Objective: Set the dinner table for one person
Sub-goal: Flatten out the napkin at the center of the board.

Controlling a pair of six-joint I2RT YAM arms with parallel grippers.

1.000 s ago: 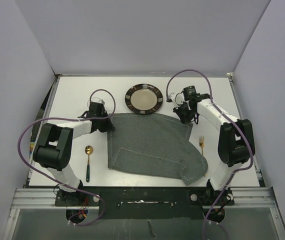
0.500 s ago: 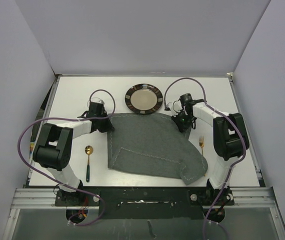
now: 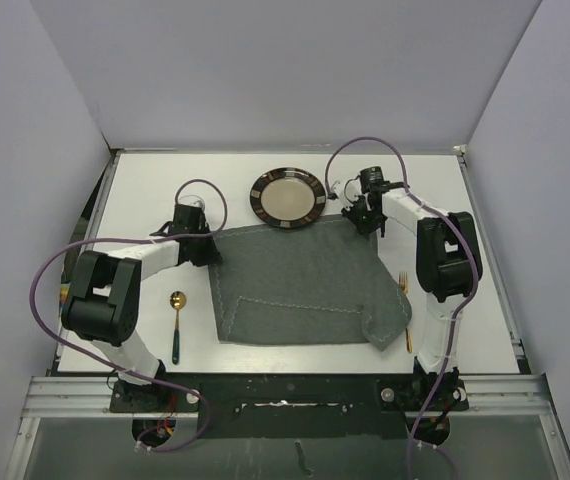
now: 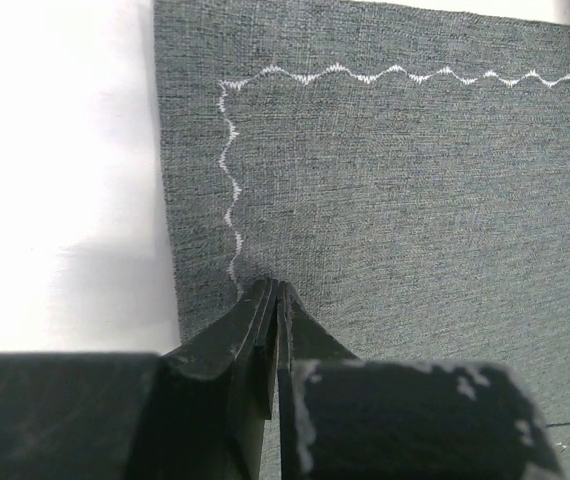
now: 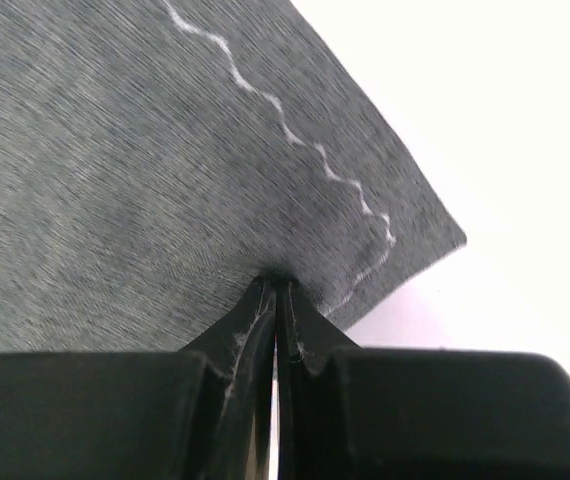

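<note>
Dinner table [image 3: 145, 185] white around placemat [image 3: 295, 285], left pincer [image 4: 275, 292] and right pincer [image 5: 275, 283] clamped on its far corners

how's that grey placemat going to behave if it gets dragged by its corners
Probably floppy: the placemat puckers where the right gripper pinches it, and its near right corner looks folded over. Likely light: the left gripper holds it by a thin pinch too. Dragged, it may wrinkle rather than slide flat.

3 plain pale lavender walls [image 3: 285, 70], silver metal rail [image 3: 285, 385] in front
</note>
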